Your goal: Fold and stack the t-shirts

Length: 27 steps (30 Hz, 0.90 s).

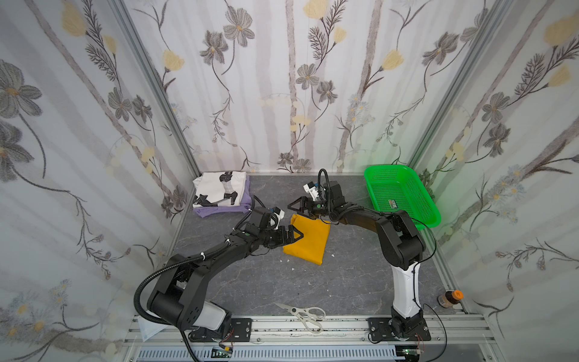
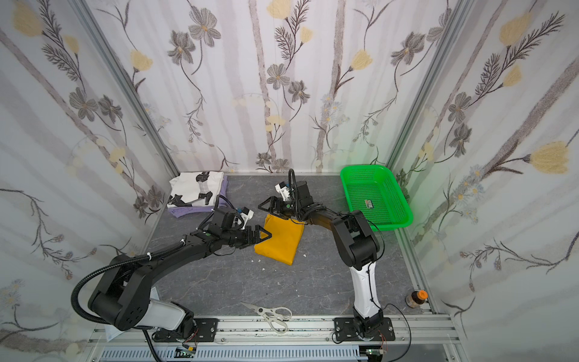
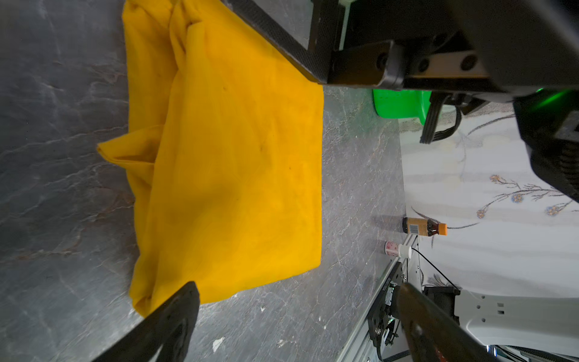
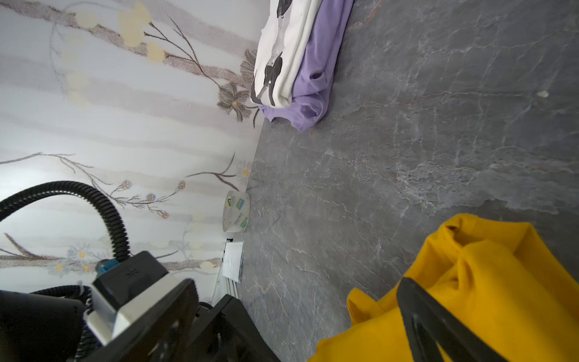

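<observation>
In both top views, the mustard-yellow t-shirt (image 1: 308,241) is lying folded mid-table, being flanked by the left gripper (image 1: 297,234) at its left edge and the right gripper (image 1: 294,207) at its far corner. Both jaws are being held wide, with nothing gripped. The white printed t-shirt (image 1: 219,188) is being carried on the lavender t-shirt (image 1: 219,211) in the far left corner. A sticker in the green basket (image 1: 407,188) is too small for reading. Scissors (image 1: 305,313) are lying at the near edge.

In the left wrist view, a bottle (image 3: 423,226) is being shown with its label blurred.

In the right wrist view, bare table (image 4: 407,125) is being left open between the yellow shirt and the stack.
</observation>
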{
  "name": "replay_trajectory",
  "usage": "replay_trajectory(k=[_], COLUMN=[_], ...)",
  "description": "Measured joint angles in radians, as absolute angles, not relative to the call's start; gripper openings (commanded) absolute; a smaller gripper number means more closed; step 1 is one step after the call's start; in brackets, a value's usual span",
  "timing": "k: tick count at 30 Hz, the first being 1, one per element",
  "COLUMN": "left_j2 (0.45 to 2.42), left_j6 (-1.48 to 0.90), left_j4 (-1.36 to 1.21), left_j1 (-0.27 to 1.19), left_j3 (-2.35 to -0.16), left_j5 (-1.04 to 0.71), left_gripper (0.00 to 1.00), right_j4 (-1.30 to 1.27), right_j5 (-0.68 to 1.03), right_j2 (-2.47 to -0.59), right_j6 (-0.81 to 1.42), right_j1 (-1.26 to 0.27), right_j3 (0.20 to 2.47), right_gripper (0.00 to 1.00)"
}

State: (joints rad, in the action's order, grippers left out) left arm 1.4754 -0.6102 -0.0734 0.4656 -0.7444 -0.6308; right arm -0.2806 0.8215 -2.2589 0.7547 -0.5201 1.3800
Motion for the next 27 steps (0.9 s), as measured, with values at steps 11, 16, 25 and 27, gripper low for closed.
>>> replay_trajectory(k=[11, 16, 25, 27], left_j2=[1.605, 1.590, 1.427, 1.430], left_j6=[-0.662, -0.663, -0.596, -0.576], left_j4=[-0.345, -0.368, -0.084, -0.055], left_j1=[0.470, 0.471, 0.459, 0.447], left_j3=[-0.601, -0.582, -0.722, -0.759], left_j5=[-0.617, -0.598, -0.528, -0.528], left_gripper=[1.00, 1.00, 1.00, 1.00], right_j4=[-0.308, -0.308, -0.309, -0.326], right_j5=[0.804, 0.787, 0.750, 0.742], right_j2=[-2.395, -2.413, -2.215, -2.149], right_j6=[0.818, 0.843, 0.787, 0.780], right_j1=[-0.506, -0.485, -0.470, -0.469], right_j3=[1.420, 1.450, 1.368, 1.282], right_gripper=[1.00, 1.00, 1.00, 1.00])
